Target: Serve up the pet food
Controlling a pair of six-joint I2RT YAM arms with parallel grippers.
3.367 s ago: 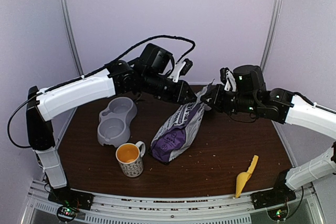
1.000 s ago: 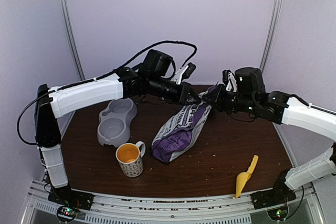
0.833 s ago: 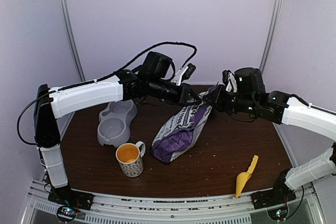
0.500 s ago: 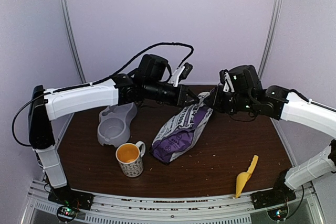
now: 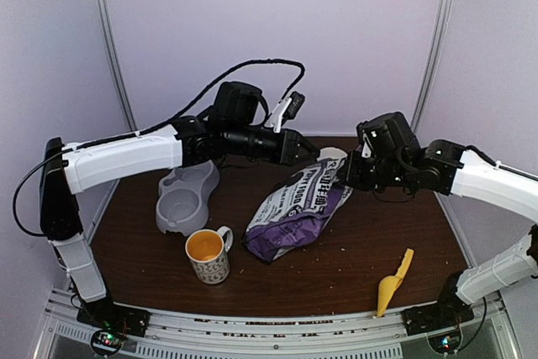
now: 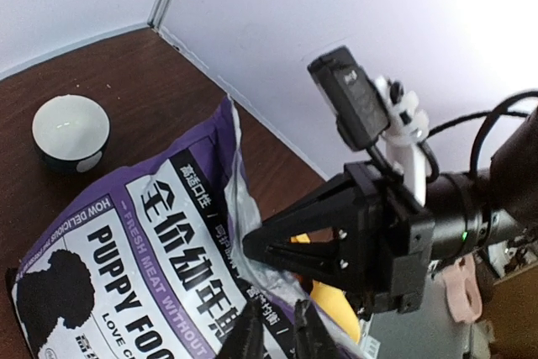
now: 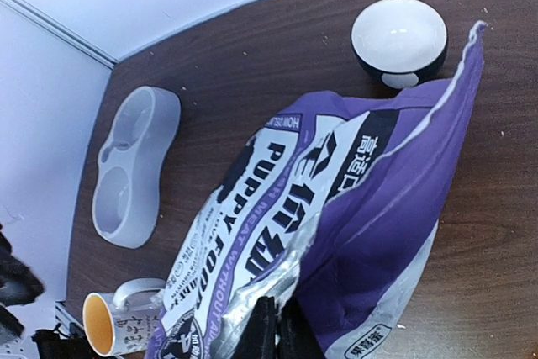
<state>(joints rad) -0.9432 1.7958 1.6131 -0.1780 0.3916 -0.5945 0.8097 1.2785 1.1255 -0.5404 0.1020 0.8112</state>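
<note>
My right jaws pinch the still-closed top edge of the puppy food bag [image 5: 294, 208], holding it so my two grippers can pull the bag open. My left jaws hover barely parted beside it; grip unclear. The bag lies mid-desk, right of the grey feeder [image 5: 183, 195].

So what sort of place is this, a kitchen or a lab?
Probably a robot test booth, not a home: two arms bolted to a small brown table, plain walls close around it, and props laid out, a puppy food bag and grey double pet bowl.
</note>
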